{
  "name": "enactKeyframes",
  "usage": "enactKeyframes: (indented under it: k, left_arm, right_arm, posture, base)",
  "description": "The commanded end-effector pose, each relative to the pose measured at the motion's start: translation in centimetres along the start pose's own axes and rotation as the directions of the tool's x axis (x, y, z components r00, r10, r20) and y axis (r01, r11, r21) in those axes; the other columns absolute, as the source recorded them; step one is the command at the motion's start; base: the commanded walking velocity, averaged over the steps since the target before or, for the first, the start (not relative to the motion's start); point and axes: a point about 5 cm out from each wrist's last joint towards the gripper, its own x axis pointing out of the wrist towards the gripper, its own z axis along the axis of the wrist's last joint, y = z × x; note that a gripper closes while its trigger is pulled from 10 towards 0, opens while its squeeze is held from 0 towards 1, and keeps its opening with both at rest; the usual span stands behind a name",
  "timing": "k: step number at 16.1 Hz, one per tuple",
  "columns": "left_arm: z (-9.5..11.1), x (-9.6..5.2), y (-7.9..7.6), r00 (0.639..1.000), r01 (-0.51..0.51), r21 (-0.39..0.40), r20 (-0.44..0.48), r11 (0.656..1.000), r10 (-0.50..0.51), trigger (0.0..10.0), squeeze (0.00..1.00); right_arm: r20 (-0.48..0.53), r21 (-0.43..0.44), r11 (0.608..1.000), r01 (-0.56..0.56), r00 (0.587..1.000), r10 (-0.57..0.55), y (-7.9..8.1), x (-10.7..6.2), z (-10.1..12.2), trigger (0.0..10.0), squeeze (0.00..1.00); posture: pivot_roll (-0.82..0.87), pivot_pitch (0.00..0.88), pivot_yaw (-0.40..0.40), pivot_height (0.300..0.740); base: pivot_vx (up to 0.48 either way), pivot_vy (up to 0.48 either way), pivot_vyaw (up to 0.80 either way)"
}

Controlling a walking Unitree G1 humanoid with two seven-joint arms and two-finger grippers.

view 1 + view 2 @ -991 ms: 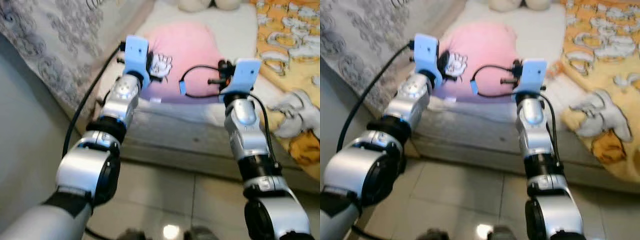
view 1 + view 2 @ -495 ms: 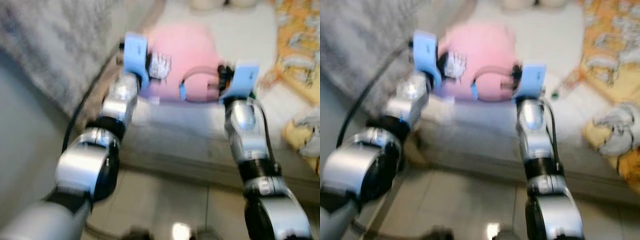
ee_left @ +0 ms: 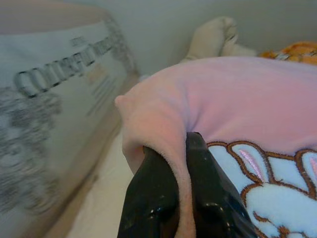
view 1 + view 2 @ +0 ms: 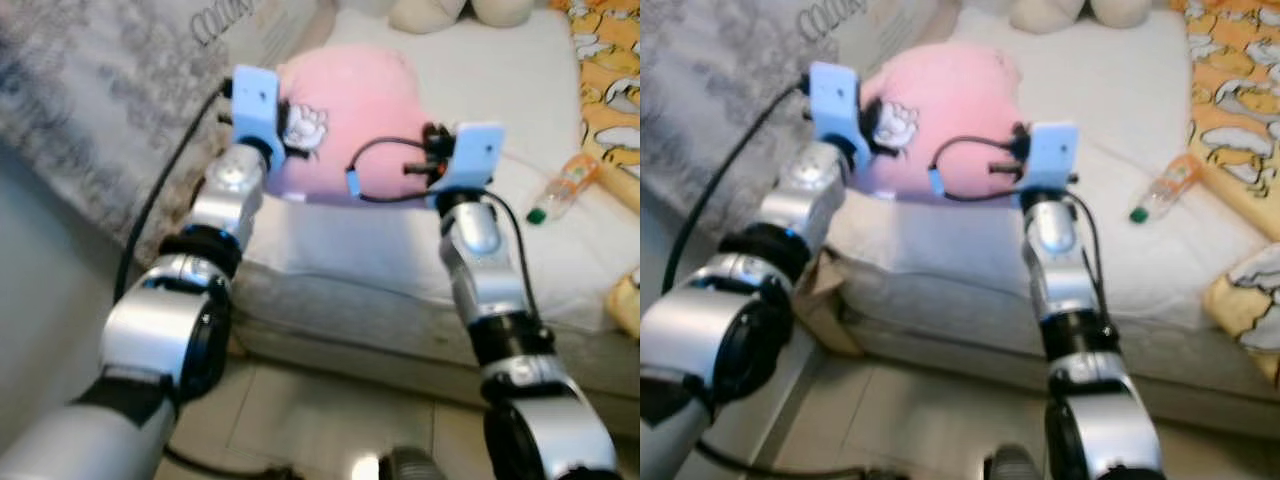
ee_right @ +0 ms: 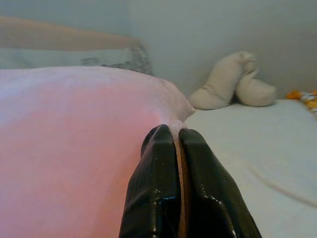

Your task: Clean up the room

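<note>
- Our left pincer (image 3: pixel 182 198) is clamped on a fold at one corner of the pink pillow (image 4: pixel 355 115), upper centre of the frame
- Our right pincer (image 5: pixel 174 183) pinches the pillow's opposite corner
- The pillow is held above the white bed (image 4: pixel 470 250), beside a grey patterned cushion (image 4: pixel 90 110)
- A plastic bottle (image 4: pixel 562 186) lies on the bed at right, near the yellow blanket (image 4: pixel 612 70)

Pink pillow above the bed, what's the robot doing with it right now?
The robot has the pink pillow gripped from both sides. The left gripper is pinched shut on a fold of fabric at one corner, next to the bunny print, and the right gripper is shut on the opposite edge. The pillow is held above the near end of the white mattress. A plastic bottle lies further along the bed, untouched, and a beige plush toy sits at the far end.
</note>
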Motion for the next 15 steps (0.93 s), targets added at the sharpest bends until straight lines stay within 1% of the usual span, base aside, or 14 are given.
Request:
enactKeyframes:
  k: [1,7,11,15]
  left_arm:
    - [1.15,-0.02,2.42,0.995,-0.092,-0.002,0.033,0.996,0.092,10.0,0.0]
    - [1.29,0.07,2.32,0.996,-0.084,0.007,0.033,0.996,0.083,10.0,0.0]
    - [1.54,0.12,2.69,0.995,-0.091,0.006,0.033,0.996,0.09,10.0,0.0]
    - [1.73,0.14,2.91,0.995,-0.096,0.008,0.036,0.995,0.096,10.0,0.0]
  right_arm:
    - [0.03,0.013,0.999,0.037,0.999,-0.037,-0.64,0.21,0.69,10.0,0.0]
    - [0.025,0.01,0.999,0.041,0.999,-0.041,-0.8,0.17,0.61,10.0,0.0]
    - [0.021,0.011,0.999,0.037,0.999,-0.037,-0.72,0.19,0.48,10.0,0.0]
    - [0.022,0.011,0.999,0.033,0.999,-0.033,-0.64,0.2,0.47,10.0,0.0]
  posture:
    - [-0.22,0.0,0.1,0.723]
    - [-0.23,0.0,0.101,0.723]
    - [-0.23,0.0,0.105,0.723]
    - [-0.23,0.0,0.107,0.723]
  base:
    - [0.465,0.0,0.0]
    - [0.465,0.0,0.0]
    - [0.453,0.0,0.0]
    - [0.387,0.281,0.0]
